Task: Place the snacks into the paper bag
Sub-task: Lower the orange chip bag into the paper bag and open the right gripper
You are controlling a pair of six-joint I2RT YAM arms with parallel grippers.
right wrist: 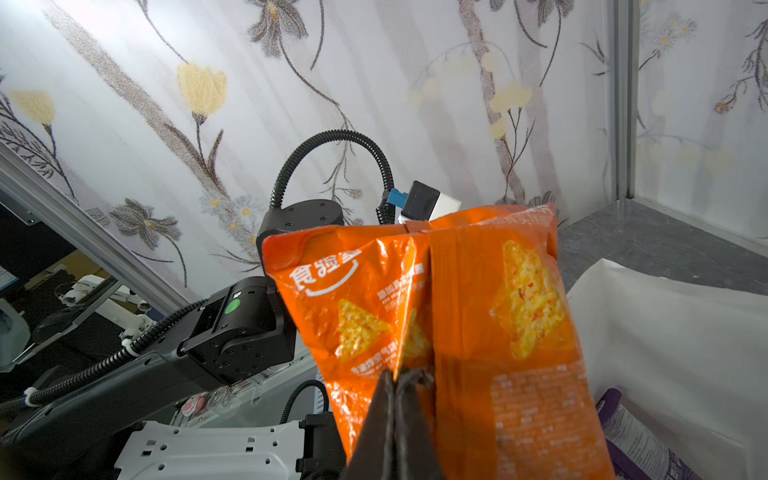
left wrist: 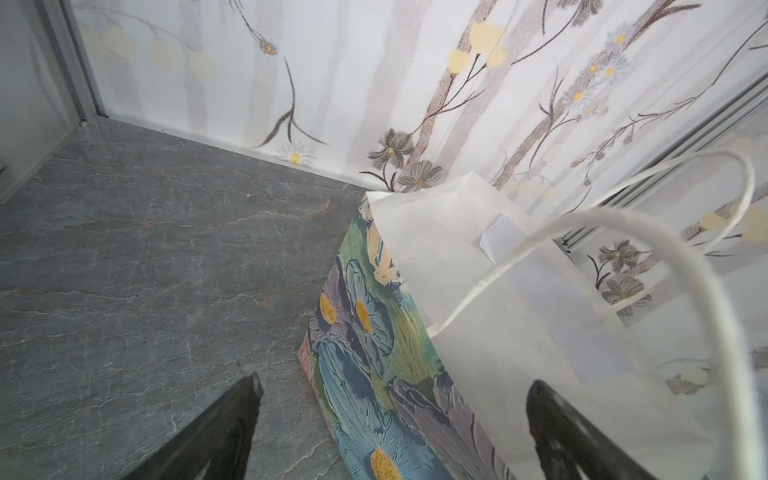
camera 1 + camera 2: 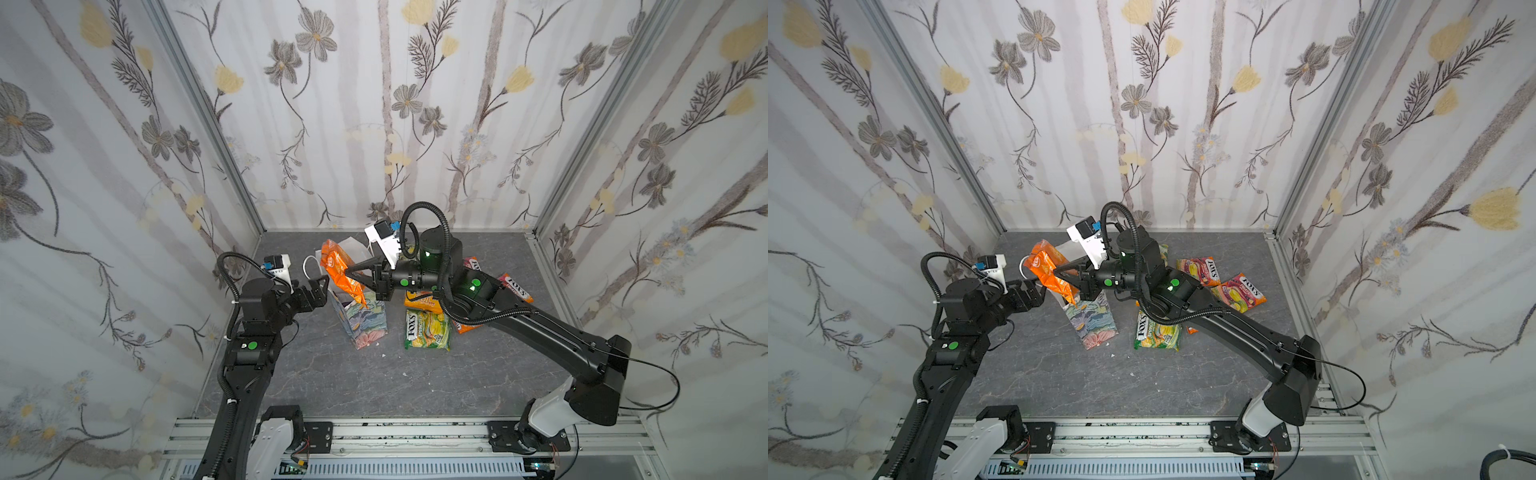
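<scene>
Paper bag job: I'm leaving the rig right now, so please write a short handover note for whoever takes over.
Right gripper: shut on the orange glossy chip packet, held over the mouth of the pastel floral paper bag; not released.
Left gripper: open, empty, at the bag's rim by its white cord handle.
Done: a purple packet lies inside the bag.
Left: drop the orange one, then bag those on the grey table: green-yellow FOX'S packet, orange-yellow packet, red FOX'S packet, second red one, plus some partly hidden under the right arm.
</scene>
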